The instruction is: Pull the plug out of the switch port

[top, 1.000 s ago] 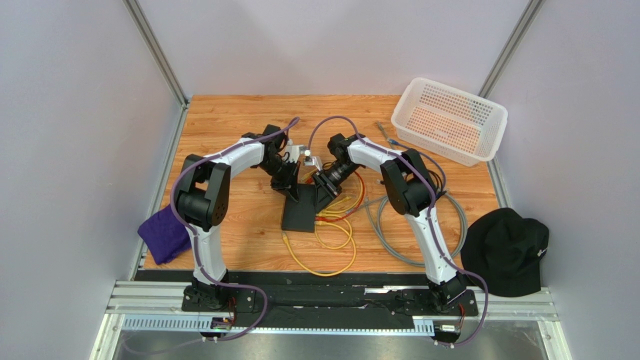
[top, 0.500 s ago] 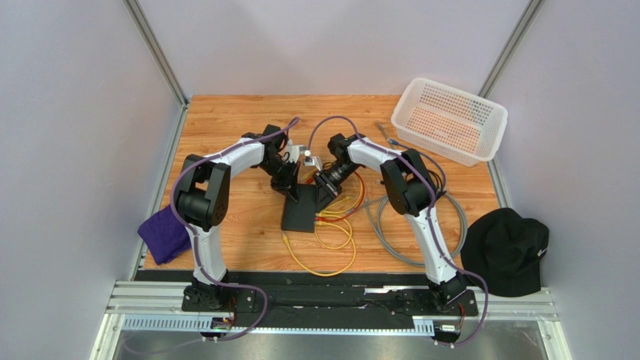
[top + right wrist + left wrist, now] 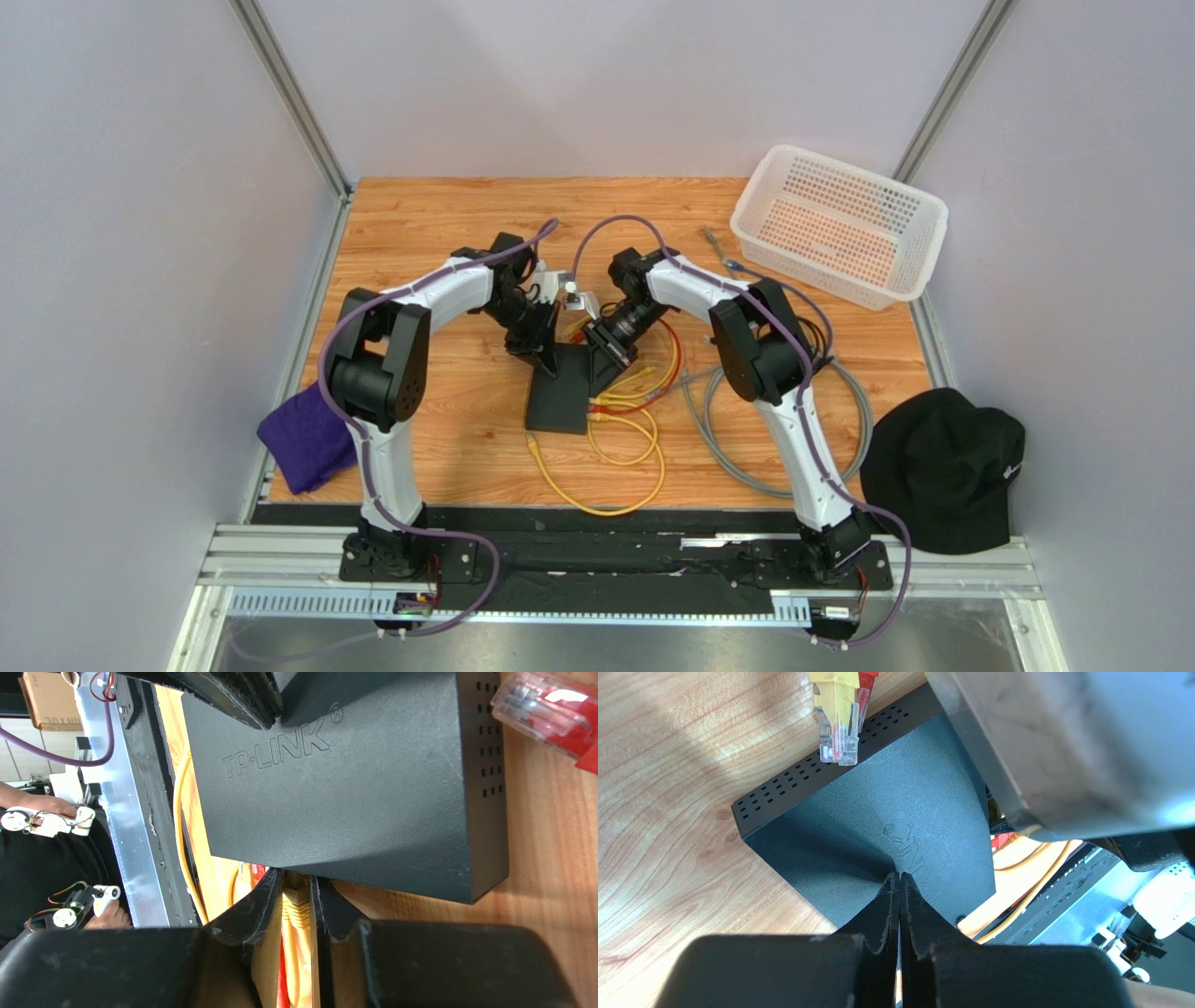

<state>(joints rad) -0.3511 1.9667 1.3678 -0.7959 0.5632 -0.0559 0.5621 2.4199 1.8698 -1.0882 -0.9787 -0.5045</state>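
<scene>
The switch (image 3: pixel 564 395) is a flat black box lying mid-table, marked TP-LINK in the right wrist view (image 3: pixel 365 777). My left gripper (image 3: pixel 901 876) is shut with nothing between its fingers. Its tips press down on the switch's top (image 3: pixel 878 819). My right gripper (image 3: pixel 297 876) is shut on a yellow plug (image 3: pixel 297 897) that sits in a port on the switch's long edge. Its yellow cable runs back between the fingers. In the top view both grippers, left (image 3: pixel 549 359) and right (image 3: pixel 605 370), meet over the switch's far end.
A loose yellow plug (image 3: pixel 835 714) and a loose red plug (image 3: pixel 551 714) lie by the switch's vented edge. Yellow cable loops (image 3: pixel 617 462) and a grey cable coil (image 3: pixel 779 420) lie to the right. White basket (image 3: pixel 842 224) back right, black cap (image 3: pixel 947 469) right, purple cloth (image 3: pixel 309 437) left.
</scene>
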